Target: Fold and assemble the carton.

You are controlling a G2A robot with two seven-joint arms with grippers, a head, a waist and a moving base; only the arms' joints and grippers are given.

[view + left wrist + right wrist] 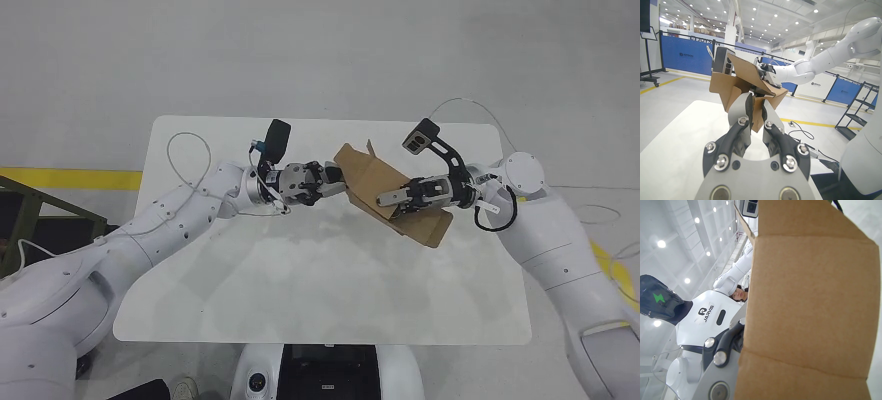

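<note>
Left gripper (756, 98): clamped on a flap edge of the carton (745, 73), at the carton's near end.
Right gripper (392, 200): against the carton's far end, opposite the left gripper; whether it grips cannot be told.
Carton: brown corrugated board, part-folded, flaps splayed at angles, creases showing. It is held between both grippers above the white bench (300, 280).

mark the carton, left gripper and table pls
carton (372, 178), top view, middle of the brown panel.
left gripper (757, 100), left wrist view, midway between the jaws, at the flap.
table (330, 285), top view, bare white surface.
</note>
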